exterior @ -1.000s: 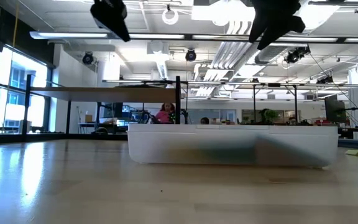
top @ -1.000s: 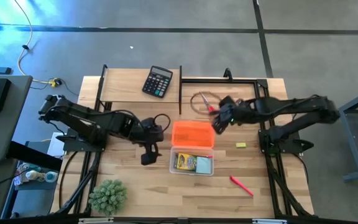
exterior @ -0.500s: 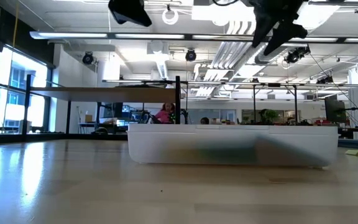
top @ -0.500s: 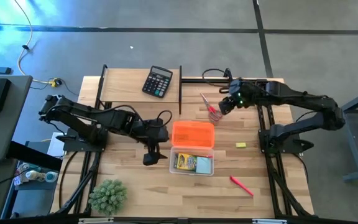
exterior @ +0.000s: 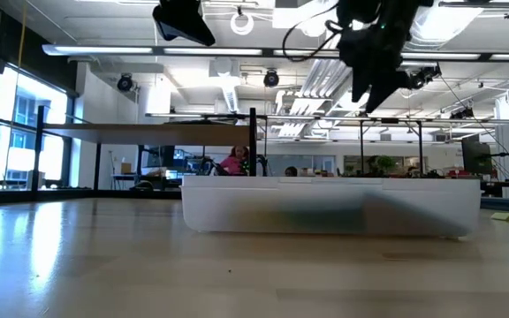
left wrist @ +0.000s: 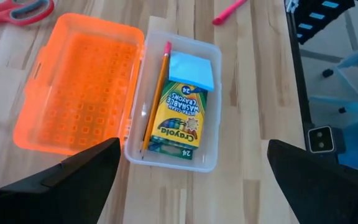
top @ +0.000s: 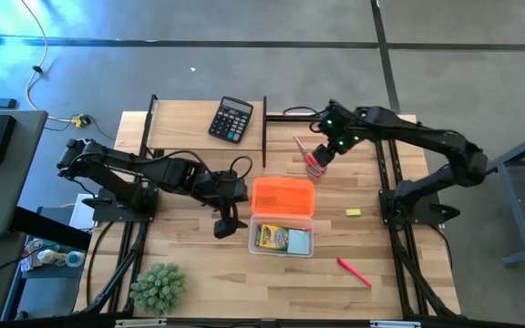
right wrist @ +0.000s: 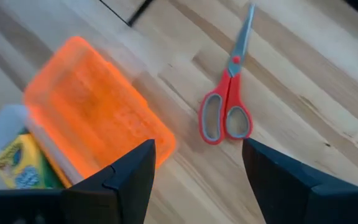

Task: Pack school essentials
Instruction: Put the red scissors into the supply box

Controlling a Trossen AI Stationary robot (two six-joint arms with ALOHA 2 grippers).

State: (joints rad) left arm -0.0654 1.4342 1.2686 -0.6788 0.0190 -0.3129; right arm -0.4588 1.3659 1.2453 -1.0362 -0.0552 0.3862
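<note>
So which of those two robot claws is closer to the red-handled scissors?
The right gripper: it hovers directly over the red-handled scissors, fingers open. The left gripper is across the open orange-lidded plastic case, near its other side.

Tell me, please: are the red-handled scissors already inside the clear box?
No, the red-handled scissors lie on the bare wooden table, apart from the clear box, which holds only the crayon pack, pencil and note pad.

Pale wood-grain table (left wrist: 247, 87); translucent orange plastic lid (left wrist: 79, 87); glossy cardboard crayon pack (left wrist: 179, 121).
</note>
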